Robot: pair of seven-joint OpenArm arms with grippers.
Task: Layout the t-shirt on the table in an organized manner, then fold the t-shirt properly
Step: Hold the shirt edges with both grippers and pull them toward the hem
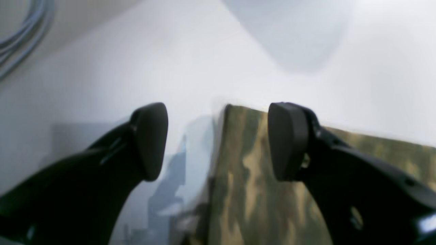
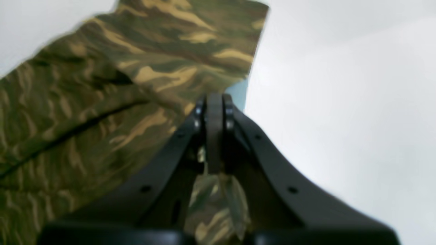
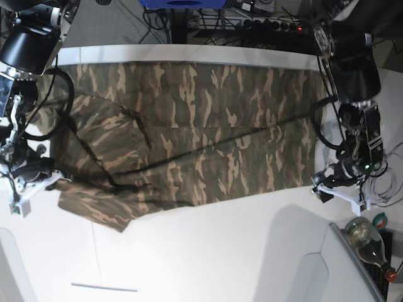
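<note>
**While one end is pinched, the other is let go: shirt spread across the table**

With the shirt stretched flat, this looks like the layout stage, fold not yet begun. Near table edge is bare white; the t-shirt (image 3: 189, 135) lies further back, spread lengthwise between the two arms, reaching almost to the far edge of the table (image 3: 208, 251). A few creases run across the cloth, and one corner flap sticks out toward the near edge on the right arm's side.

Right gripper (image 2: 214, 112): fingers pressed fully together, camo cloth bunched between and below them, so it's holding the shirt's end. Probably kept pinched to keep tension while the cloth is pulled straight.

Left gripper (image 1: 218, 141): fingers wide apart, nothing between them. Shirt's edge (image 1: 245, 177) lies flat on the table right under the gap, one finger over cloth, the other over bare table. No contact that I can make out; view is blurry. Reads as that end lying released.

Off the table's near corner by the left arm: a glass bottle (image 3: 365, 236), not part of the job.
</note>
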